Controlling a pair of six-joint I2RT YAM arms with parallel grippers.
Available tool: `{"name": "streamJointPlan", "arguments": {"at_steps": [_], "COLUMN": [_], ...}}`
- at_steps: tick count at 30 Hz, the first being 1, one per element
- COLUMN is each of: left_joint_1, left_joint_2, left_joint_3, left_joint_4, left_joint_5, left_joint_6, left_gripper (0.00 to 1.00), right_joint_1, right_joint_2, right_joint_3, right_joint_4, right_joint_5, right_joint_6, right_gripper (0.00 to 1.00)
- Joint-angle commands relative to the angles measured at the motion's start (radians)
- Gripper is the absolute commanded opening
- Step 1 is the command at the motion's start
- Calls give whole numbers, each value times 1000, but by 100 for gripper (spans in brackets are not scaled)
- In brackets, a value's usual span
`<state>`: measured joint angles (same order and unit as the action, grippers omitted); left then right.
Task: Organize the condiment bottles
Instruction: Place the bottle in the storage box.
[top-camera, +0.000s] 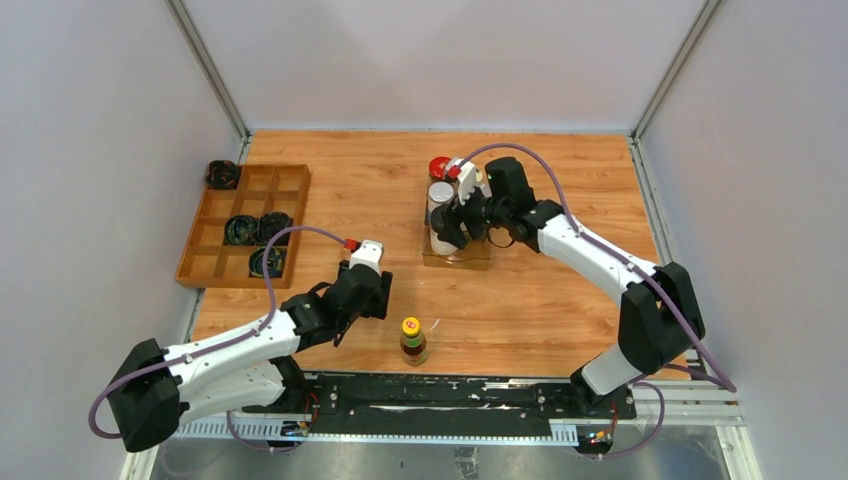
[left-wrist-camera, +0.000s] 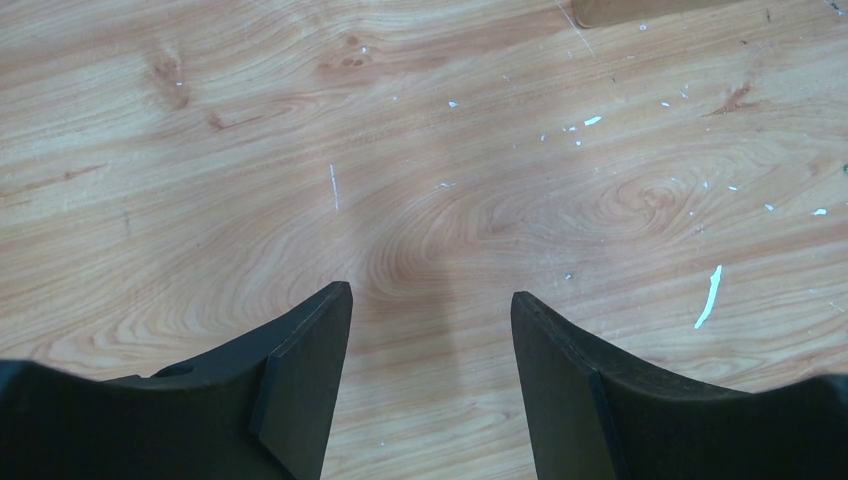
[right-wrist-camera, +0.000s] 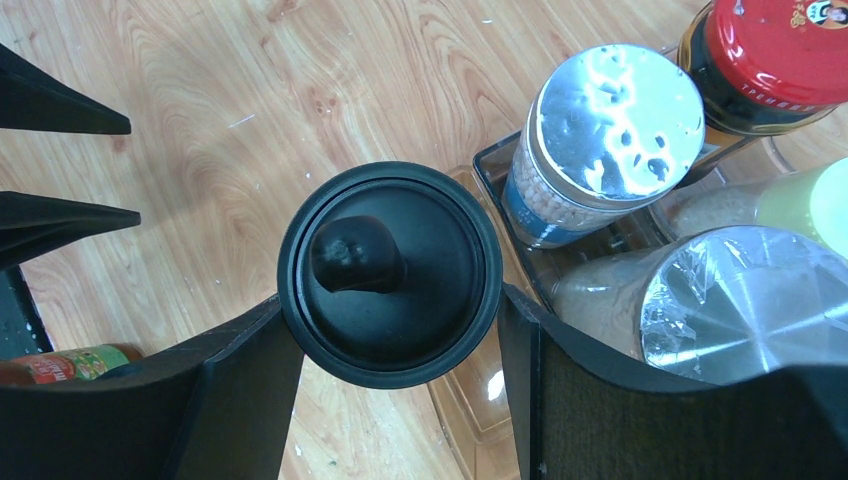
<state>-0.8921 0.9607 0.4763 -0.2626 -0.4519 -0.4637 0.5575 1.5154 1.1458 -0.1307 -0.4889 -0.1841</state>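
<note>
Upright sauce bottle (top-camera: 413, 341) near front; black-capped jar (right-wrist-camera: 390, 275) beside four clustered jars (right-wrist-camera: 615, 120).

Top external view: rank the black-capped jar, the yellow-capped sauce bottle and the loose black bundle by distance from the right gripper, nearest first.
1. black-capped jar, between the fingers of the right gripper.
2. yellow-capped sauce bottle, at the near edge, centre.
3. loose black bundle, far-left corner.
</note>
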Motion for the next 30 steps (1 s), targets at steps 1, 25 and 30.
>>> {"name": "streamJointPlan", "arguments": {"at_steps": [1,25,30], "left_joint_1": [4,4,4], "left_joint_2": [2,-7,-4], "left_joint_3": [-14,-15,-15], "left_joint_4": [29,16,19], "left_joint_5": [-2,2,4], "left_joint_6": [0,10,10], "left_gripper": [65,65,65], "right_joint_1": [18,20,21], "right_joint_2": [19,128,145], "right_joint_3": [23,16,11], "right_joint_4": [52,152,158], "right_joint_5": [7,1,1], "right_joint_6": [-19,-3,0], "right_gripper": [55,55,55]}}
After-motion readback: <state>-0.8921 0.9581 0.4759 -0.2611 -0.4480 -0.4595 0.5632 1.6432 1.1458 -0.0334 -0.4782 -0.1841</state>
